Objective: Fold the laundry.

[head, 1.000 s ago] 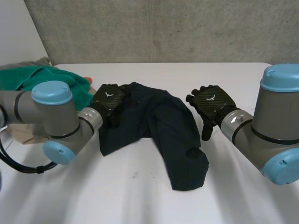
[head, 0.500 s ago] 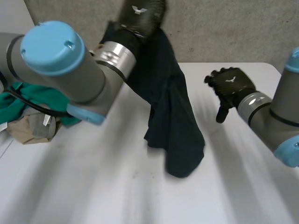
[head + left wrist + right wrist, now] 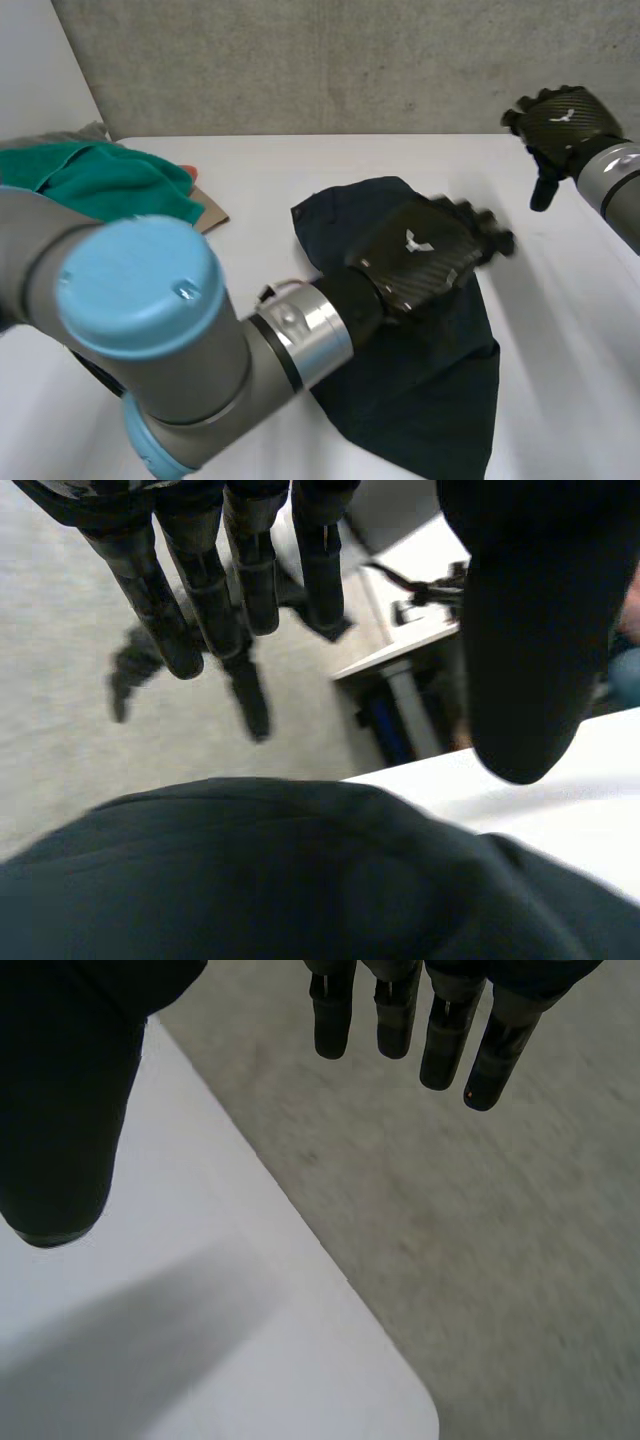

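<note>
I'm at the laying-out step. The dark garment (image 3: 440, 390) lies rumpled on the bench (image 3: 560, 330), with my left robot hand (image 3: 420, 262) over it, fingers straight and holding nothing. The right robot hand (image 3: 562, 120) is open near the far corner. Next, I reckon, I pinch an edge and flatten it.

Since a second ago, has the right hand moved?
Yes. The right hand has swung away from the dark garment, outward to the far right corner of the white table.

bare table (image 3: 570, 330) right of dark cloth (image 3: 430, 390), green pile (image 3: 110, 180) far left
</note>
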Controlling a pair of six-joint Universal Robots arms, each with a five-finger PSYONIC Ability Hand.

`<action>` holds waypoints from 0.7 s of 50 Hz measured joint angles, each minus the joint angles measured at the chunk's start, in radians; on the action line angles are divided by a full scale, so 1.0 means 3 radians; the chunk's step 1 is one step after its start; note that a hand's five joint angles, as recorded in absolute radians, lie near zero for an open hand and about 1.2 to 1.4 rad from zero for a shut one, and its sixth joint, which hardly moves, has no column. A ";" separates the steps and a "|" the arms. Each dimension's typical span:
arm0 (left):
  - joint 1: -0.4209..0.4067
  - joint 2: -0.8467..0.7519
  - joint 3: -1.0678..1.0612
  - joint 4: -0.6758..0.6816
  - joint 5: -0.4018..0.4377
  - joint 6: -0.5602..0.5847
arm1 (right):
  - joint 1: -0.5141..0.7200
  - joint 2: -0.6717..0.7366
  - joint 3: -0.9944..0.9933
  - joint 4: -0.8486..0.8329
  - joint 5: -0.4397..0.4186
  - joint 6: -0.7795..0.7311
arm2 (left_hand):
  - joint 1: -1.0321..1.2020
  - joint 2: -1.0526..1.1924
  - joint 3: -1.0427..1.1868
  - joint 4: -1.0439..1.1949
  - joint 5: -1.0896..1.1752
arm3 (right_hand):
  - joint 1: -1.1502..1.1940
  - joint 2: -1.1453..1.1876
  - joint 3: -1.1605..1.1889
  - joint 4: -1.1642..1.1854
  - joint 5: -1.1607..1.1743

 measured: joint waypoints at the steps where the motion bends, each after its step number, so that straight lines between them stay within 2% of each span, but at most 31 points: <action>1: 0.0000 0.0000 0.0000 0.0000 0.0000 0.0000 | 0.0000 0.0000 0.0000 0.0000 0.0000 0.0000 | 0.0000 0.0000 0.0000 0.0000 0.0000 | 0.0000 0.0000 0.0000 0.0000 0.0000; 2: 0.0065 0.0110 -0.0008 -0.0104 -0.0163 0.0005 | 0.0010 0.0041 -0.0030 -0.0002 -0.0239 -0.0225 | 0.0000 -0.0003 -0.0002 0.0000 -0.0002 | 0.0000 0.0000 0.0000 0.0000 0.0000; 3: 0.0091 0.0168 -0.0015 -0.0172 -0.0253 0.0006 | 0.0015 0.0065 -0.0048 0.0000 -0.0362 -0.0334 | 0.0000 -0.0003 -0.0002 -0.0001 -0.0003 | 0.0000 0.0000 -0.0001 0.0000 0.0000; 7: 0.0150 0.0326 -0.0059 -0.0389 -0.0533 0.0004 | 0.0026 0.0145 -0.0106 0.0028 -0.0648 -0.0576 | 0.0000 -0.0003 -0.0002 -0.0014 -0.0004 | 0.0000 0.0000 0.0000 0.0000 0.0000; 12: 0.0272 0.0464 -0.0175 -0.0601 -0.0918 -0.0006 | 0.0074 0.0230 -0.0179 0.0094 -0.0811 -0.0705 | 0.0000 -0.0004 -0.0002 -0.0014 -0.0015 | 0.0000 0.0000 0.0000 0.0000 0.0000; 13: 0.0272 0.0464 -0.0175 -0.0601 -0.0918 -0.0006 | 0.0074 0.0230 -0.0179 0.0094 -0.0811 -0.0705 | 0.0000 -0.0004 -0.0002 -0.0014 -0.0015 | 0.0000 0.0000 0.0000 0.0000 0.0000; 15: 0.0369 0.0516 -0.0299 -0.0680 -0.1182 -0.0017 | 0.0153 0.0247 -0.0211 0.0131 -0.0884 -0.0735 | 0.0000 -0.0006 -0.0002 -0.0014 -0.0015 | 0.0000 0.0000 0.0000 0.0000 0.0000; 17: 0.0398 0.0531 -0.0350 -0.0696 -0.1271 -0.0021 | 0.0182 0.0248 -0.0219 0.0141 -0.0913 -0.0746 | 0.0000 -0.0006 -0.0002 -0.0014 -0.0015 | 0.0000 0.0000 0.0000 0.0000 0.0000; 20: 0.0445 0.0574 -0.0515 -0.0726 -0.1469 -0.0035 | 0.0256 0.0251 -0.0243 0.0200 -0.1117 -0.0882 | 0.0000 -0.0007 -0.0002 -0.0014 -0.0014 | 0.0000 0.0000 0.0000 0.0000 0.0000; 26: 0.0448 0.0645 -0.0822 -0.0829 -0.1646 -0.0131 | 0.0355 0.0265 -0.0276 0.0326 -0.1563 -0.1383 | 0.0000 -0.0007 -0.0002 -0.0014 -0.0015 | 0.0000 0.0000 0.0000 0.0000 0.0000; 30: 0.0427 0.0652 -0.0926 -0.0908 -0.1664 -0.0239 | 0.0395 0.0282 -0.0284 0.0358 -0.1701 -0.1631 | 0.0000 -0.0007 -0.0002 -0.0014 -0.0015 | 0.0000 0.0000 -0.0001 0.0000 0.0000; 35: 0.0286 0.0486 -0.1037 -0.1101 -0.1639 -0.0653 | 0.0516 0.0465 -0.0306 0.0410 -0.1857 -0.2227 | 0.0000 -0.0007 -0.0002 -0.0014 -0.0014 | 0.0000 0.0000 0.0000 0.0000 0.0000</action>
